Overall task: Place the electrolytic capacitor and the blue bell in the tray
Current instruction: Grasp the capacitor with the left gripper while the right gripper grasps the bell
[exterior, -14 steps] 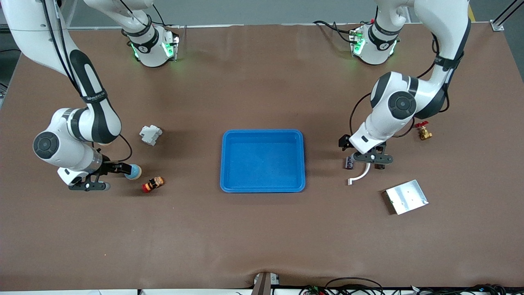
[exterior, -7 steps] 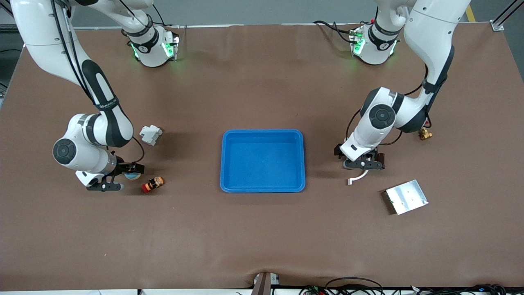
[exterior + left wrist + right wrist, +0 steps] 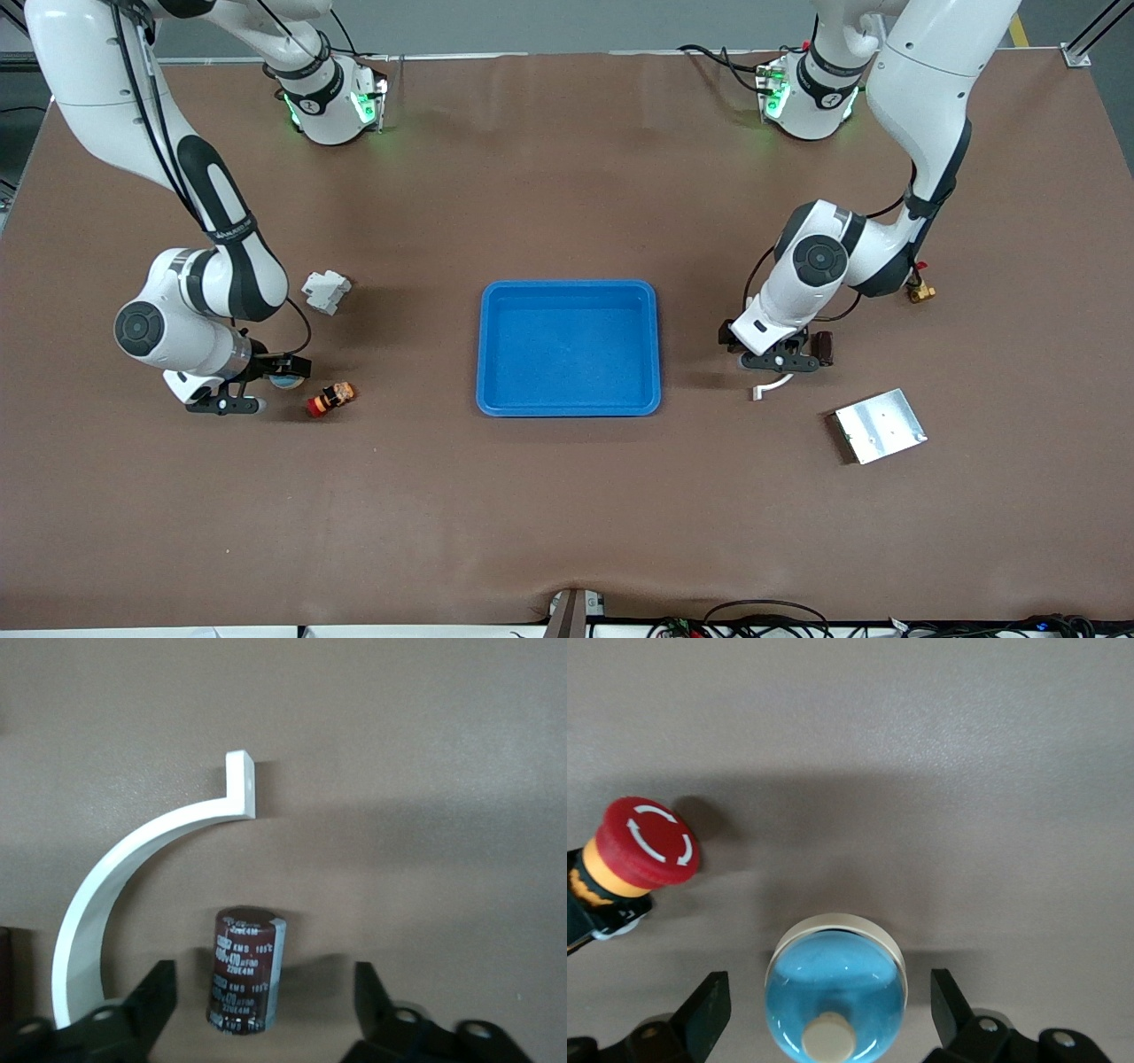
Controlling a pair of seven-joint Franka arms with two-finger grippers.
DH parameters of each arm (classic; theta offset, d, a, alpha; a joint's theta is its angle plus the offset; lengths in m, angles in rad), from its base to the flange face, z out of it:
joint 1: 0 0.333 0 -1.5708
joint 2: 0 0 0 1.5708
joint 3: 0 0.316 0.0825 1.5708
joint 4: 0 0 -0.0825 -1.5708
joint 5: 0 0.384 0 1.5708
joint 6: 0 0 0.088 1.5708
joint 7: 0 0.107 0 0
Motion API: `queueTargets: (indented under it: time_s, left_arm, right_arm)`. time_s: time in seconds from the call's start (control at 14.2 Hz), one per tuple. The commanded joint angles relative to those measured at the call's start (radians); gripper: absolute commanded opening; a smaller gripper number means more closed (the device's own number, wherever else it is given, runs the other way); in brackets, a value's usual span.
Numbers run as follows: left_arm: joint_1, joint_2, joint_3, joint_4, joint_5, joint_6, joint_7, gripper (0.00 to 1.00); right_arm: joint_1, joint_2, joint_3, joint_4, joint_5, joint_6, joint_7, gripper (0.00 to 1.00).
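A dark brown electrolytic capacitor [image 3: 246, 970] lies on the table between the fingers of my left gripper [image 3: 264, 1005]. The jaws are open, with a gap on each side of it. In the front view the left gripper [image 3: 778, 361] is low over it and hides it. The blue bell [image 3: 835, 988], a blue dome with a cream knob, sits between the fingers of my open right gripper [image 3: 828, 1010], which touch nothing. From the front, the bell [image 3: 285, 382] peeks out under the right gripper [image 3: 266, 383]. The bright-blue tray [image 3: 567, 346] lies mid-table between the arms.
A white curved bracket [image 3: 133, 877] lies beside the capacitor [image 3: 772, 385]. A red push button [image 3: 642, 846] lies beside the bell [image 3: 330, 398]. A white block [image 3: 325, 291], a silver plate [image 3: 879, 425], a brass valve [image 3: 918, 288] and a small dark part [image 3: 824, 347] also lie about.
Both arms have come down. The right gripper has slid toward the bell and now straddles it. The left gripper has shifted toward the tray and now covers the capacitor.
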Motion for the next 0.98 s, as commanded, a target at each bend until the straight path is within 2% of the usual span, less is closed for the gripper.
queueTargets:
  time_s: [0.0,0.28,0.42,0.63,0.7,0.77,0.91]
  left_arm:
    - [0.006,0.006,0.001,0.013,0.028,0.008,-0.020,0.00]
    - [0.006,0.001,-0.001,0.045,0.031,-0.004,-0.038,0.00]
    - [-0.002,-0.011,-0.005,0.074,0.028,-0.034,-0.159,0.00]
    - [-0.041,-0.019,-0.023,0.158,0.028,-0.137,-0.418,0.00]
    - [-0.070,-0.023,-0.022,0.197,0.030,-0.227,-0.482,0.00]
    - [-0.087,-0.025,-0.024,0.240,0.028,-0.313,-0.530,0.00]
    - [-0.097,-0.022,-0.027,0.306,0.016,-0.358,-0.656,0.00]
  right_arm:
    - [-0.005,0.009,0.004,-0.003,0.012,0.015,-0.012,1.00]
    - [-0.006,0.012,0.004,-0.001,0.012,0.019,-0.012,1.00]
    - [-0.011,0.012,0.006,-0.001,0.014,0.019,-0.012,0.99]
    - [-0.008,0.011,0.004,0.005,0.014,0.002,-0.007,0.70]
    - [-0.008,0.008,0.004,0.007,0.014,0.001,-0.007,0.61]
    - [-0.008,0.003,0.006,0.008,0.014,-0.002,0.001,0.58]
    - [0.001,-0.014,0.006,0.040,0.019,-0.069,0.045,0.55]
